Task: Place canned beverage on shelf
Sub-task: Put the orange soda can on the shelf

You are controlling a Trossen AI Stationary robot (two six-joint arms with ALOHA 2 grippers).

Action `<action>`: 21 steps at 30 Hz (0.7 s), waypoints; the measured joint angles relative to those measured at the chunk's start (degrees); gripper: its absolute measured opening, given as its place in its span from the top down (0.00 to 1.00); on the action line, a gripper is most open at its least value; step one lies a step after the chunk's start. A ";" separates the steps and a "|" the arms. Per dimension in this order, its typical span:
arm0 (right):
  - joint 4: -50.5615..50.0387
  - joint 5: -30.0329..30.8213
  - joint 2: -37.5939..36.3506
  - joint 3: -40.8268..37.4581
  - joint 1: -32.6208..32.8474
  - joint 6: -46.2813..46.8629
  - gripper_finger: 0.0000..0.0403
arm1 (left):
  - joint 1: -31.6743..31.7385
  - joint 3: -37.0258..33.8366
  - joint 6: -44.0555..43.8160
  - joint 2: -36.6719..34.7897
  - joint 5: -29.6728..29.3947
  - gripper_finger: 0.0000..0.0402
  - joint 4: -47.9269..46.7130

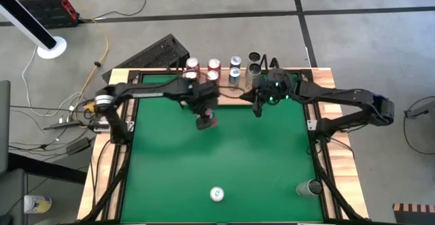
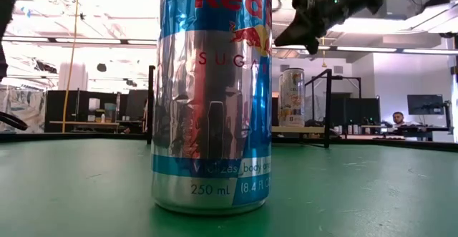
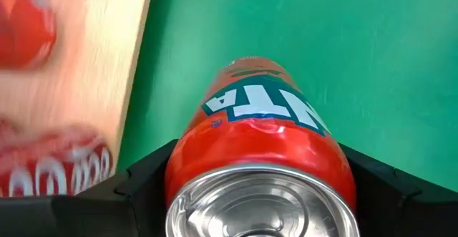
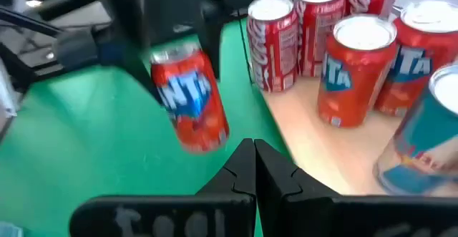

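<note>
My left gripper (image 1: 206,119) hangs over the far middle of the green table, shut on an orange Fanta can (image 3: 261,129) (image 4: 189,97), just in front of the shelf. The shelf (image 1: 224,80) is a light-wood board at the table's far edge; several red, orange and blue cans (image 4: 358,65) stand upright on it. My right gripper (image 4: 254,162) (image 1: 258,109) is shut and holds nothing; it hovers right of the held can, near the shelf's front edge. In the low view it shows at the upper right (image 2: 304,29). My left gripper pinches the Fanta can between its two fingers (image 3: 147,180), on opposite sides of the can's wall near its upper silver end (image 3: 215,158). The fingers slant down from above. The can hangs tilted below them, lifted clear of the table.
A blue-and-silver Red Bull can (image 1: 217,194) (image 2: 211,94) stands upright near the table's front edge. A grey can (image 1: 309,187) stands near the front right corner. The shelf's black wire frame (image 2: 329,108) rises at its end. The green middle of the table (image 1: 224,157) is bare.
</note>
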 joint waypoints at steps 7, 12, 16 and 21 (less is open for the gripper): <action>0.14 -9.16 0.02 0.00 -9.18 -2.79 0.95 | 2.51 18.90 6.22 12.70 -3.76 0.30 -5.38; 0.04 -11.59 0.02 0.00 -11.40 -1.73 0.95 | 4.72 26.87 12.75 18.11 -6.20 0.30 -11.30; 1.45 -11.56 0.02 0.00 -11.24 0.30 0.95 | 6.88 28.12 14.55 20.43 -7.17 0.30 -13.32; 4.55 -11.52 0.04 0.00 -10.52 2.69 0.95 | 7.50 28.12 16.39 20.76 -11.16 0.30 -13.69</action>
